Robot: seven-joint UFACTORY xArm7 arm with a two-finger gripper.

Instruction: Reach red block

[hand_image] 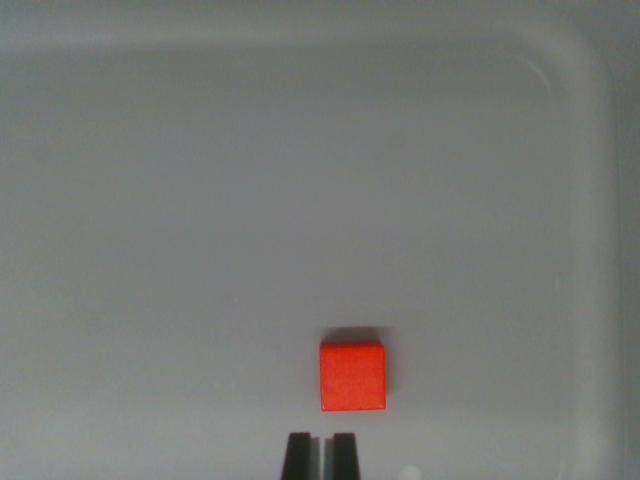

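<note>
One smooth red block, cube-shaped, on matte grey tray. Just below it, gripper, jaws nearly clenched, empty.

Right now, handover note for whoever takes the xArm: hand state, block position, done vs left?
Hand: only the two dark fingertips show at the bottom edge of the wrist view, close together with a thin gap between them, holding nothing.
Red block: sits flat on the floor of the grey tray, just above the fingertips in the picture and slightly toward the wrist view's right. No contact visible.
Done: hand is brought over the tray.
Left: come down a long way, shifting a touch toward the wrist view's right to centre on the block.
</note>
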